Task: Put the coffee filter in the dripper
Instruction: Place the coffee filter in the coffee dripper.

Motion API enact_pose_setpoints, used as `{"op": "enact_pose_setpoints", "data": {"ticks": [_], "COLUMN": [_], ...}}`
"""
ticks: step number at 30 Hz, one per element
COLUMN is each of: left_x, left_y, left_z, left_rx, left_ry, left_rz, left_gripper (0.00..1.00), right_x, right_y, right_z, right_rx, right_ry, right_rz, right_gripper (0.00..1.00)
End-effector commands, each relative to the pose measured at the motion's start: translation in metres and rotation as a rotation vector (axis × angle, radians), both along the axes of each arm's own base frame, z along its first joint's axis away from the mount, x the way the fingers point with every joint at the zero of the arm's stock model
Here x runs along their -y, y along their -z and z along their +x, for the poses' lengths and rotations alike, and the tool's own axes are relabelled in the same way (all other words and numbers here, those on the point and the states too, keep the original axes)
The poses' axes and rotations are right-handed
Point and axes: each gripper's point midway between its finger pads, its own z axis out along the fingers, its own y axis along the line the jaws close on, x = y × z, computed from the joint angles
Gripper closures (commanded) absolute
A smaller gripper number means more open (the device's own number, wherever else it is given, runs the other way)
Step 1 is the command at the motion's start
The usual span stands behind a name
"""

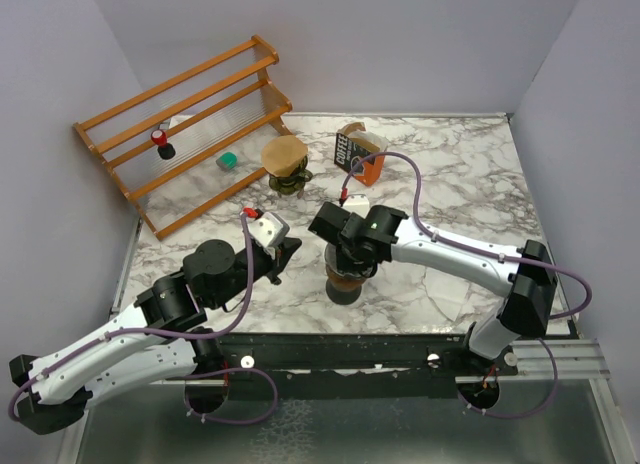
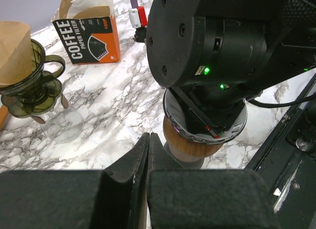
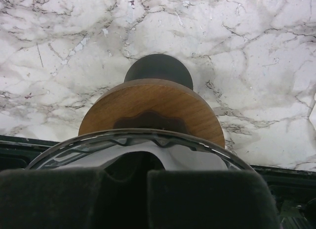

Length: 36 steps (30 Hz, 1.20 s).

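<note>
A: Overhead first: found the right gripper (image 1: 345,267) planted directly over the clear glass dripper with a wooden collar (image 1: 343,287), mid-table. Saw no filter from up there.

B: Noticed the left gripper (image 1: 287,252)?

A: Parked just beside that dripper, carrying nothing. Also spotted a brown paper cone (image 1: 284,155) seated in an olive glass dripper (image 1: 291,180) further back, near the orange cardboard filter box (image 1: 358,156).

B: Left wrist next: confirmed that pincer clenched flat on nothing, aimed at the wooden collar.

A: And the right wrist?

B: Peered past 2 closed pads (image 3: 74,199) onto the glass rim. Made out what looked like a white paper filter (image 3: 192,159) lying inside the cone, right behind the pads. Couldn't tell whether pinched or merely touched.

A: Judged that paper feather-light, floppy, quick to crease or tear.

B: Agreed. Best taken by the upper edge or the seam with a soft pinch, never crushed at the tip. Reckoned the glass slick and breakable, so ruled out any hard sideways shove.
</note>
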Motion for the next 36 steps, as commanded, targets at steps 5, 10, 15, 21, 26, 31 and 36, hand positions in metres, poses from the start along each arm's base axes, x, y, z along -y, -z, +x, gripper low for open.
{"op": "enact_pose_setpoints", "data": {"ticks": [5, 10, 15, 21, 26, 31, 36], "left_x": [0.003, 0.003, 0.004, 0.011, 0.032, 0.048, 0.048], "left_y": [0.003, 0.002, 0.002, 0.005, 0.005, 0.007, 0.009], "left_z": [-0.002, -0.002, -0.003, -0.007, -0.015, -0.013, -0.001], "left_rx": [-0.003, 0.000, -0.003, -0.025, -0.076, -0.156, -0.196], "left_ry": [0.021, 0.021, 0.026, 0.061, 0.151, 0.215, 0.202], "left_rz": [-0.005, -0.008, -0.009, -0.012, -0.060, -0.120, -0.171], "left_gripper": [1.00, 1.00, 1.00, 1.00, 1.00, 1.00, 1.00], "right_x": [0.008, 0.006, 0.004, 0.004, 0.006, 0.006, 0.005], "right_y": [-0.007, -0.017, -0.024, -0.025, -0.025, -0.031, -0.040], "right_z": [0.002, 0.003, 0.005, 0.006, 0.005, 0.006, 0.005], "right_rx": [0.009, 0.017, 0.026, 0.027, 0.025, 0.042, 0.059], "right_ry": [-0.006, -0.015, -0.030, -0.035, -0.038, -0.051, -0.069], "right_rz": [-0.071, -0.063, -0.054, -0.060, -0.069, -0.055, -0.018], "right_gripper": [1.00, 1.00, 0.99, 1.00, 0.99, 1.00, 0.99]}}
